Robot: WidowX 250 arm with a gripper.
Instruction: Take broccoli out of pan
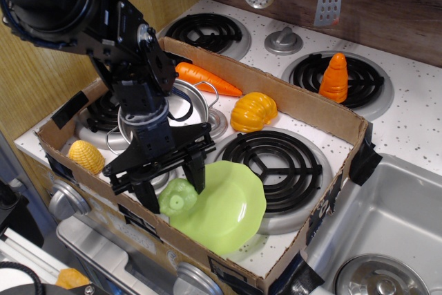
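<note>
The broccoli [177,198], clear of the pan [181,107] and low at the near edge of the lime plate [224,206], is set down between my fingers; my gripper [171,193], I judge, is now opening to let go.

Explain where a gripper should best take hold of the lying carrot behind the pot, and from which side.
Grip the carrot across its thick orange middle, coming from straight above. It lies flat and long beside the cardboard wall, so the fingers should close across its width, one on each long side. The narrow tip would likely slip. The pot stands close in front, so a side approach looks blocked.
</note>
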